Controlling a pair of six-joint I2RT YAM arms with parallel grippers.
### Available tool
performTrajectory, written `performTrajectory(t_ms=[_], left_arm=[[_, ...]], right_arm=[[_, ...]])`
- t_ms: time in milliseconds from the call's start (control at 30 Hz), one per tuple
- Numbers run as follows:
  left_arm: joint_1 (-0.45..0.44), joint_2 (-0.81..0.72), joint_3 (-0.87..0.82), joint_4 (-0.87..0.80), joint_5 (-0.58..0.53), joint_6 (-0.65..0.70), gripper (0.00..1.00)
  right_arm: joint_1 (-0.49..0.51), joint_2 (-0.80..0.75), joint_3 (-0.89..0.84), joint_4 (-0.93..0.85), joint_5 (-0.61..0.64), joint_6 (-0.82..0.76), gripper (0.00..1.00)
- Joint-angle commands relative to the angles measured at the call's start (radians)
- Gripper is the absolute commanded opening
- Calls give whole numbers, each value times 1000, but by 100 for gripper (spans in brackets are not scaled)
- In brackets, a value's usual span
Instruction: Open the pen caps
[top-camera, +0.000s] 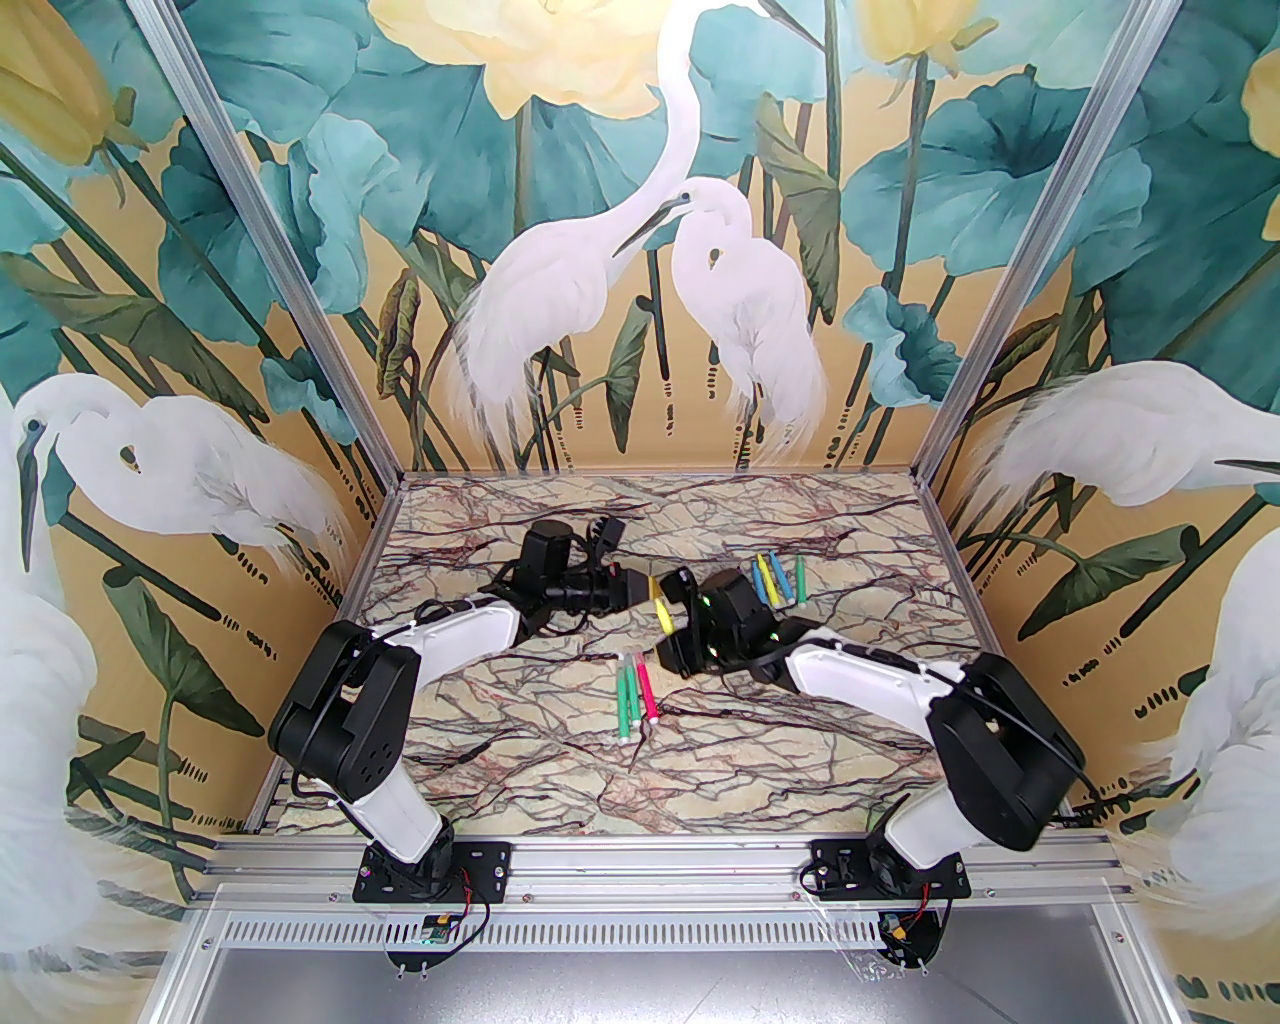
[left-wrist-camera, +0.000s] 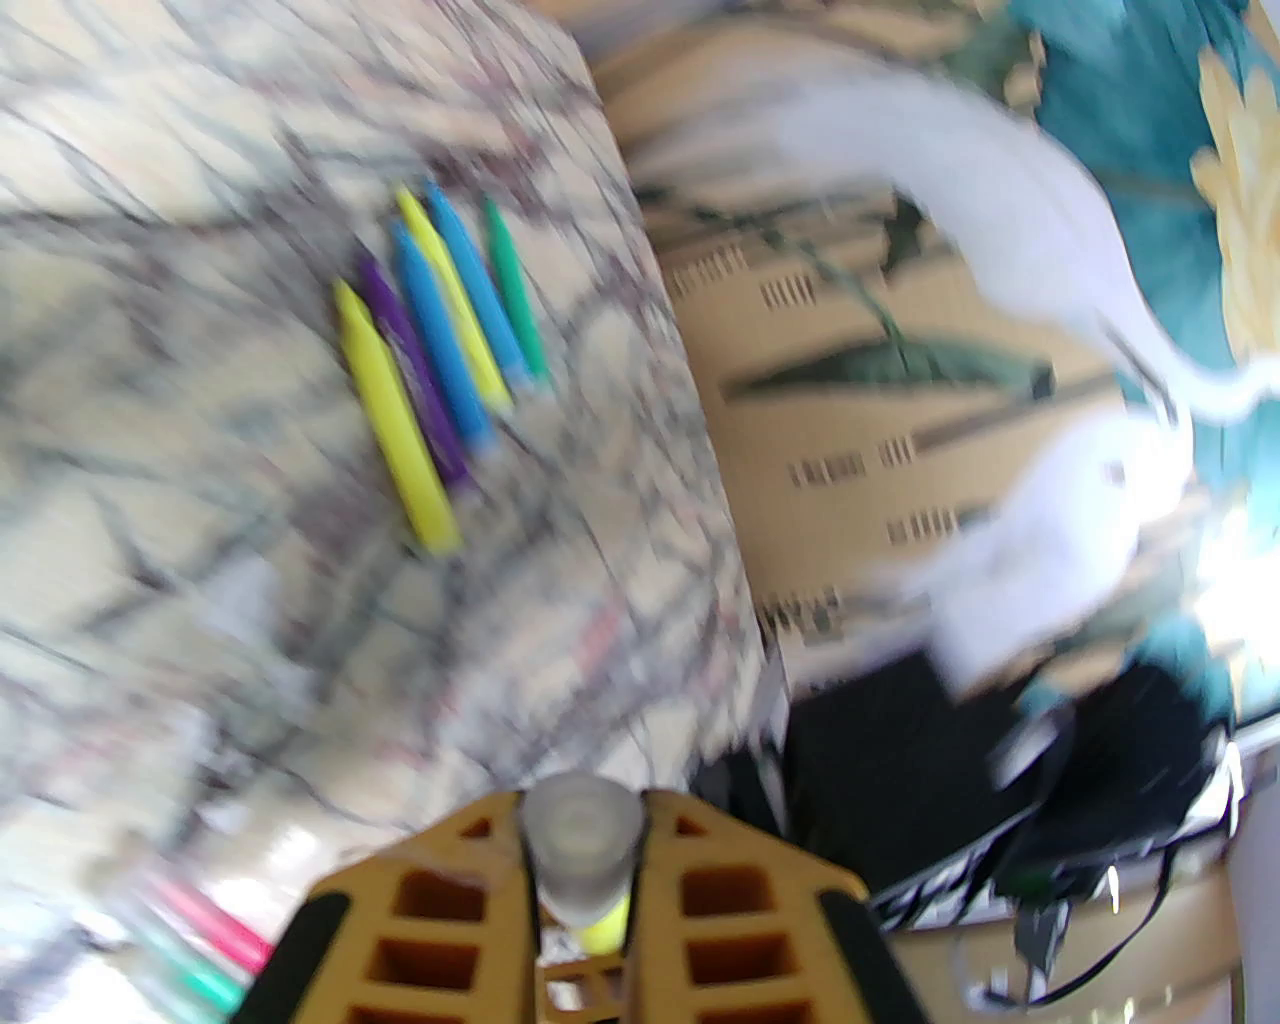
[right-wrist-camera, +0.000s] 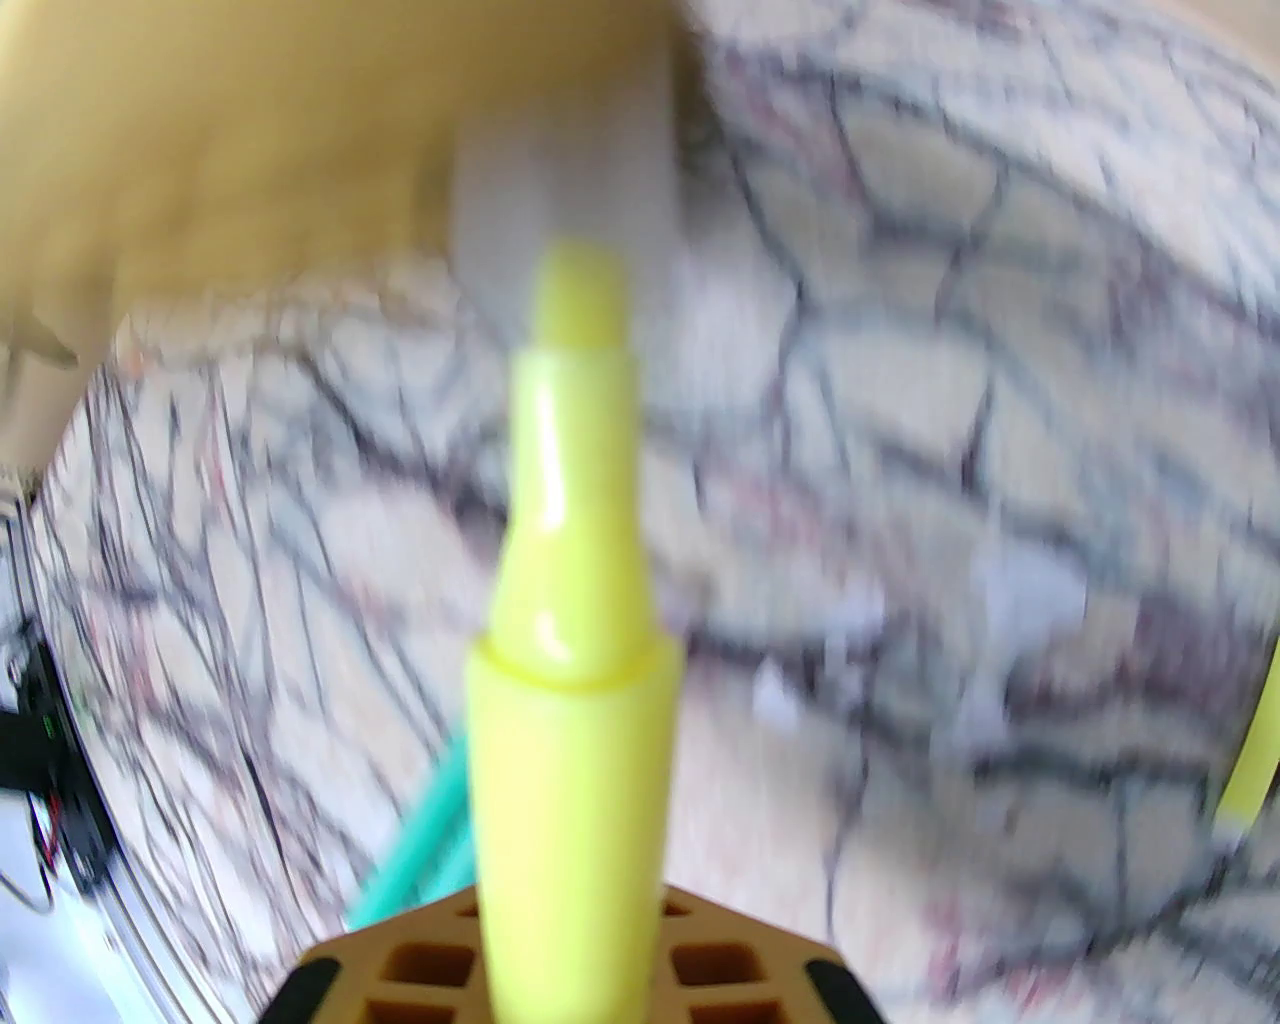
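Yellow pen (right-wrist-camera: 575, 720) is clamped in the right gripper (right-wrist-camera: 575, 925). Its barrel runs straight out between the two fingers and its bare tapered nib end points away from the wrist. The clear pen cap (left-wrist-camera: 583, 845) is pinched between the closed fingers of the left gripper (left-wrist-camera: 583, 800), with a trace of yellow showing just below it.

From the right wrist, the cap appears as a grey translucent blur directly beyond the nib. Motion blur prevents telling whether the nib is inside the cap's mouth or just clear of it.

From above, the two grippers meet nose to nose over the middle of the marbled table (top-camera: 560, 760), raised off its surface, with the yellow pen slanting between them.

Other items:
- A row of pens (left-wrist-camera: 430, 340), yellow, purple, blue and green, lies side by side just right of the middle of the table, close beyond the right gripper.
- A smaller cluster of green and pink pens (top-camera: 635, 695) lies on the table nearer the bases, just below where the two grippers meet in the overhead view.
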Motion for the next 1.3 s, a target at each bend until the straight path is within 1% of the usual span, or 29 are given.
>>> performTrajectory(t_ms=[0,100,200,367,433,533,667,833,967,1133,1267], left_arm=[[37,6,21,7,-65,-25,0],[45,7,25,-2,-79,-33,0],[48,15,47,-70,-103,1,0],[47,50,130,-372,-238,153,0],[45,64,157,-473,-283,199,0],[37,76,192,-591,-369,251,0],[29,99,239,-713,-472,302,0],[7,151,308,-817,-556,336,0],[-22,185,344,-868,-623,350,0],[-32,225,361,-873,-646,359,0],[-34,253,373,-875,-650,369,1]], right_arm=[[6,-54,-41,-70,-30,-47,0],[6,-79,-57,-75,-21,-56,0],[1,-85,-54,-70,58,-34,0],[-40,-23,4,-72,194,24,0],[-62,9,37,-85,230,28,0],[-100,53,92,-107,268,32,0],[-123,144,199,-175,346,6,0],[-132,248,316,-244,429,-6,2],[-139,314,375,-275,467,-8,3],[-142,374,410,-291,479,11,4],[-143,393,413,-282,487,24,4]])
